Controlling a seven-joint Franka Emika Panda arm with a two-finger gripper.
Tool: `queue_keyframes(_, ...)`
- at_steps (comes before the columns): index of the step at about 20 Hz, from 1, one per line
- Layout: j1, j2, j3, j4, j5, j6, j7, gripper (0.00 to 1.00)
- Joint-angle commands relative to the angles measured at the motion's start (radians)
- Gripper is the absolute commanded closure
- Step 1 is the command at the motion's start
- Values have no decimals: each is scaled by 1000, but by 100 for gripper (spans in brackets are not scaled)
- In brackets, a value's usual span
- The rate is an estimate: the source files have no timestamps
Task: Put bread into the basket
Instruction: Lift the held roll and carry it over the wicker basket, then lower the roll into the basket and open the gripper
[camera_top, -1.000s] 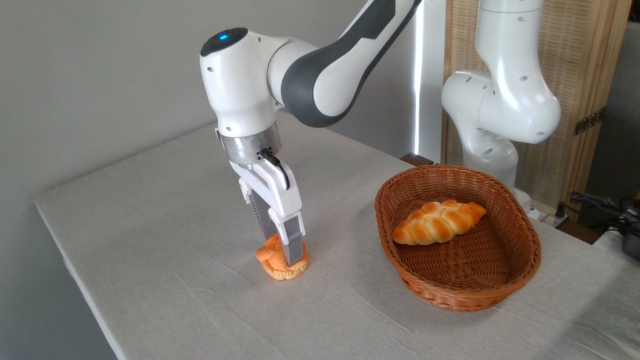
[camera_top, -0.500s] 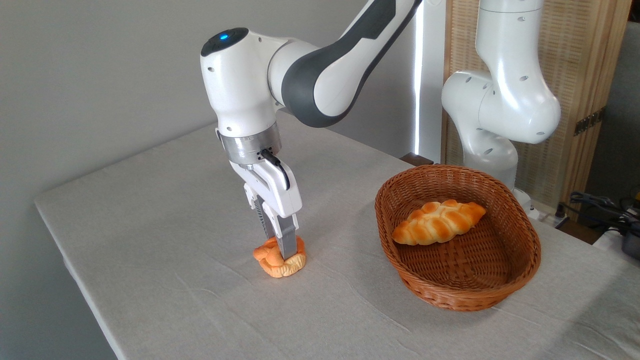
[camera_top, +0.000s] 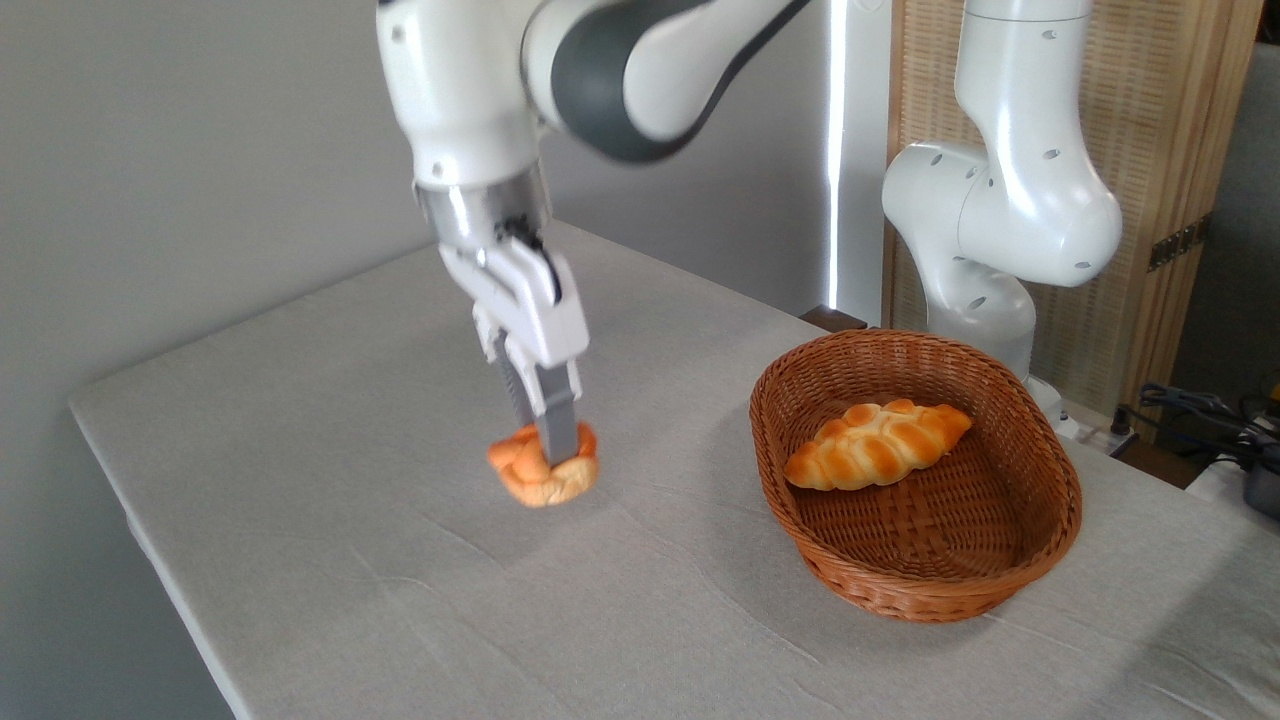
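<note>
- Bread (camera_top: 540, 478), a small round knotted bun with a glossy orange-golden top and paler underside, hangs pinched between the fingers of the gripper (camera_top: 553, 462), clear of the table (camera_top: 330, 420) and tilted a little.
- Gripper fingers (camera_top: 558, 435) are clenched on the bun from either side; the near finger crosses the bun's top and presses into it, the far one is mostly hidden behind.
- Directly under the gripper lies bare grey tablecloth, faintly creased, with a soft shadow beneath the bun.
- Above the gripper, the white hand and silver wrist flange rise to the arm (camera_top: 620, 70), whose white and dark grey links run out of the top of the frame.
- To the right of the gripper, well apart, sits the basket (camera_top: 960, 590), oval, brown wicker, resting on the table near its right edge.
- Inside the basket, against its far-left wall, lies a longer braided loaf (camera_top: 878, 444) with pointed ends.
- Behind the basket, farther right of the gripper, stands the arm's white base column, in front of a wooden slatted screen (camera_top: 1160, 130).
</note>
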Motion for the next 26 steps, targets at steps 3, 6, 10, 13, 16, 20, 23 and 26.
queue_keyframes(3,74,-158,93,-61,6,-235,354,89)
queue_keyframes(6,87,-198,219,-64,9,-275,528,88)
queue_keyframes(10,87,-204,323,-81,94,-316,728,78)
queue_keyframes(13,87,-206,325,-138,147,-328,779,66)
queue_keyframes(16,87,-198,326,-182,147,-324,780,17)
queue_keyframes(20,85,-184,326,-193,147,-322,780,6)
queue_keyframes(23,83,-183,326,-196,147,-318,779,4)
queue_keyframes(26,83,-183,326,-196,147,-314,777,3)
